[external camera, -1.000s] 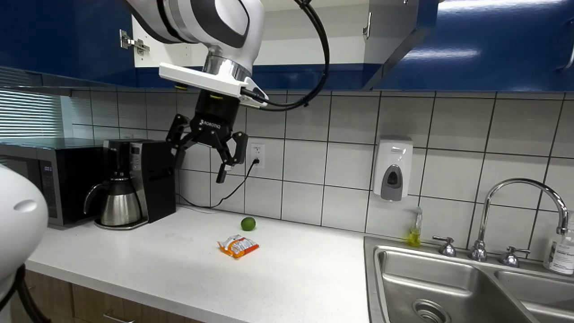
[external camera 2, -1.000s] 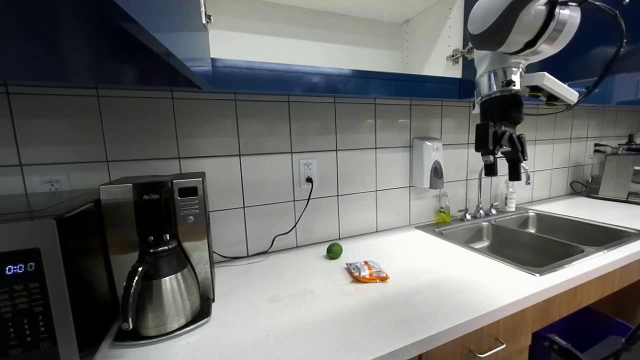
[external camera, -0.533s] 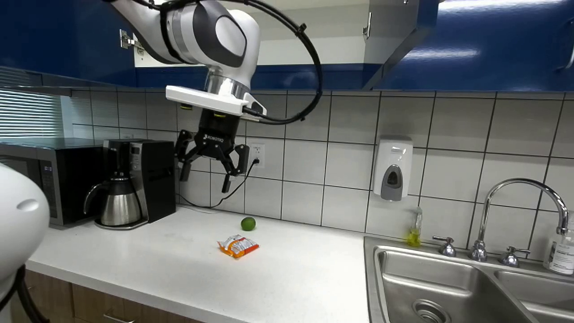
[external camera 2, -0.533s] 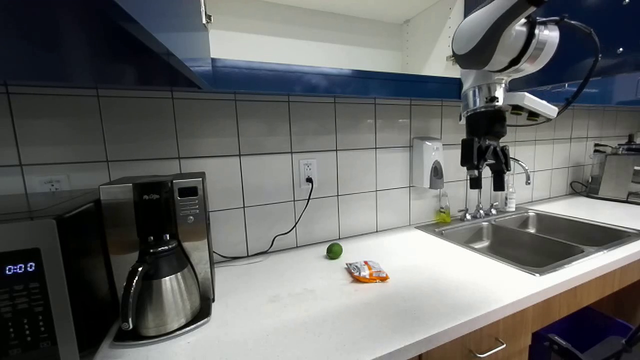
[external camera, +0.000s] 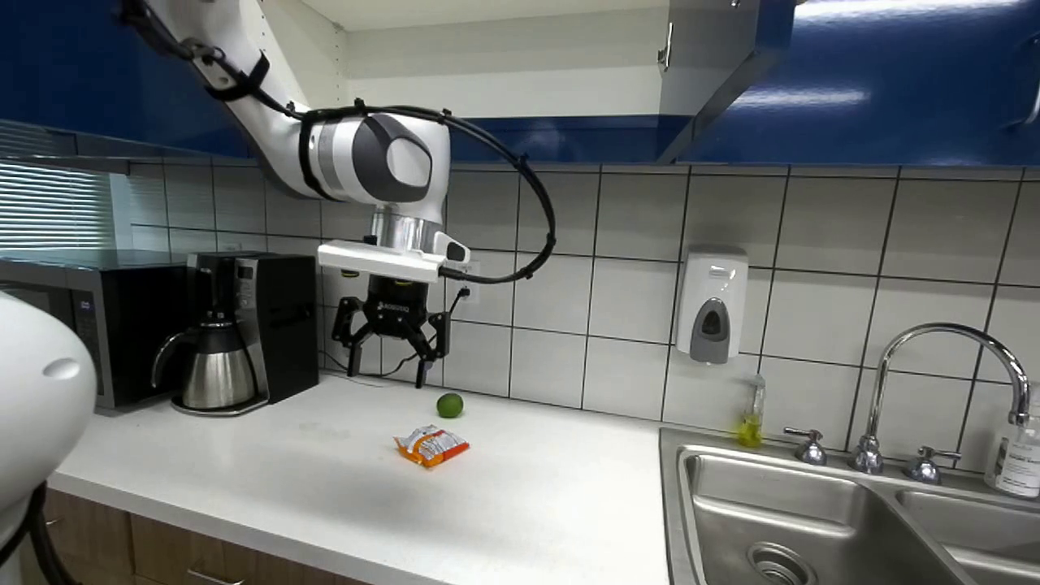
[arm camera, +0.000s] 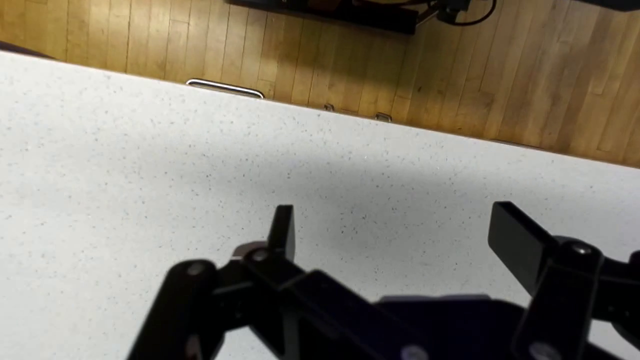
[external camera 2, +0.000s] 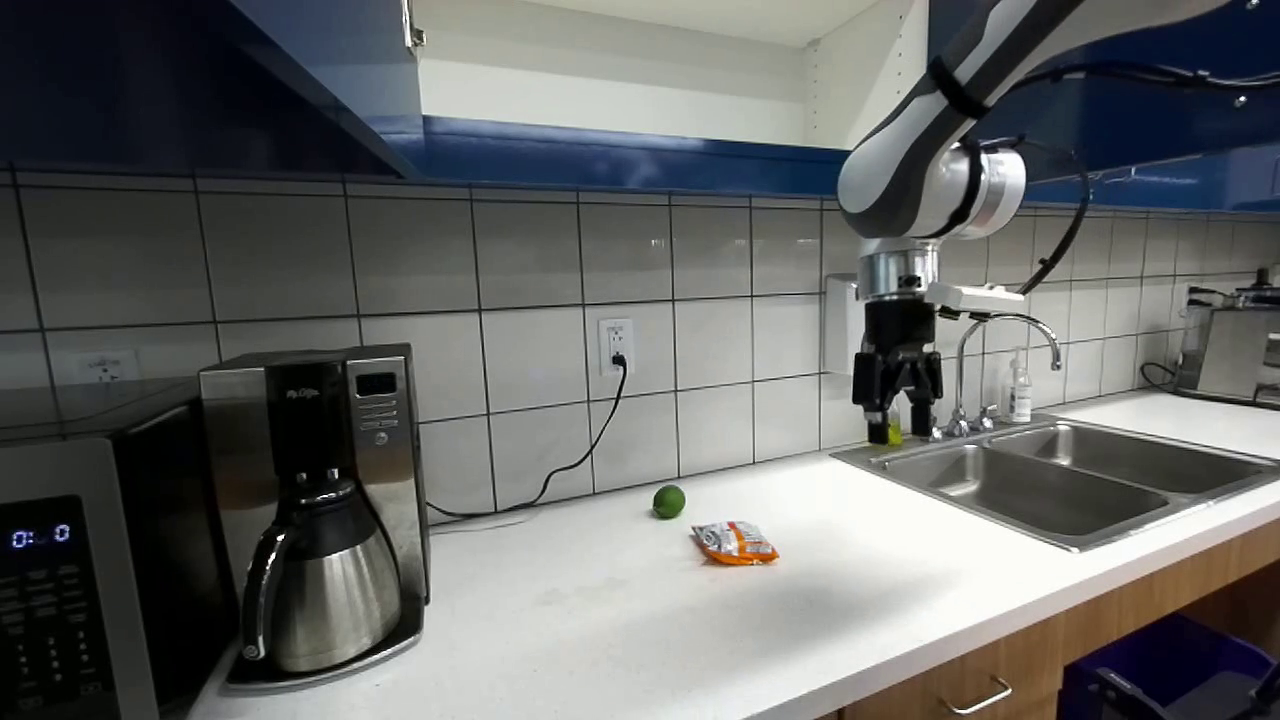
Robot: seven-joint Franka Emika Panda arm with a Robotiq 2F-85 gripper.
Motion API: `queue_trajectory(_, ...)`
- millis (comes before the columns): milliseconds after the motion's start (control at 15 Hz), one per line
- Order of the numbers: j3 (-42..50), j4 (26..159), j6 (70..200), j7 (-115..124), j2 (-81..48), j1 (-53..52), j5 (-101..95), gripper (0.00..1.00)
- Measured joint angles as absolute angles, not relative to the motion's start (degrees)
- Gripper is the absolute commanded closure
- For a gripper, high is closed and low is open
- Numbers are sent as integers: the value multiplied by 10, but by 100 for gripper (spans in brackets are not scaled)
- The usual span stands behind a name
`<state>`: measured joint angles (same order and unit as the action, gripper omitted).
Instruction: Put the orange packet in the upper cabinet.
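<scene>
The orange packet [external camera: 432, 446], a small crinkled pouch with pale printed panels, lies flat on the white bench [external camera: 309, 487]. A green lime [external camera: 449, 405] sits near it, apart and farther back toward the tiled wall [external camera: 626, 301]. The pincer [external camera: 387, 370] points down in the air over the bench, away from the packet, with its two fingers [arm camera: 517, 242] spread wide; in the wrist view speckled bench top and a soft shadow show between them. Beyond the bench edge that view takes in a wood-plank floor [arm camera: 325, 55] and a metal handle [arm camera: 225, 88]. In an exterior view the pincer [external camera 2: 899, 430] appears right of the packet and higher up, with the arm overlapping the soap dispenser [external camera 2: 840, 325].

The upper cabinet [external camera: 585, 138] stands open above, dark blue outside and white within, with a door [external camera: 707, 57] swung out at its right. On the left of the bench are a microwave [external camera 2: 110, 550] and a coffee maker [external camera 2: 310, 425] holding a steel carafe [external camera 2: 335, 600]. A black cord [external camera 2: 603, 430] is plugged into the wall outlet [external camera 2: 617, 335]. To the right a double-basin steel sink [external camera: 674, 504] is set into the bench, with an arched faucet [external camera: 942, 327] and a bottle of yellow liquid [external camera: 751, 422] along its far edge.
</scene>
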<state>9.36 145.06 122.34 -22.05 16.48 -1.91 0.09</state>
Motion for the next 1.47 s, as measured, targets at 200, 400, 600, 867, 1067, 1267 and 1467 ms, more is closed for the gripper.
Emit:
queue_trajectory(200,79,1448,1297,-220,109,-22,9,0)
queue_trajectory(400,68,1435,1356,-219,53,-22,10,0)
queue_trajectory(600,64,1410,1397,-218,-2,-22,11,0)
queue_trajectory(867,58,1368,1426,-218,-69,-17,11,0)
queue_trajectory(1067,49,1331,1439,-218,-119,-13,10,0)
queue_trajectory(1267,41,1291,1440,-218,-166,-11,6,0)
queue_trajectory(1467,35,1253,1440,-218,-208,-8,-2,0)
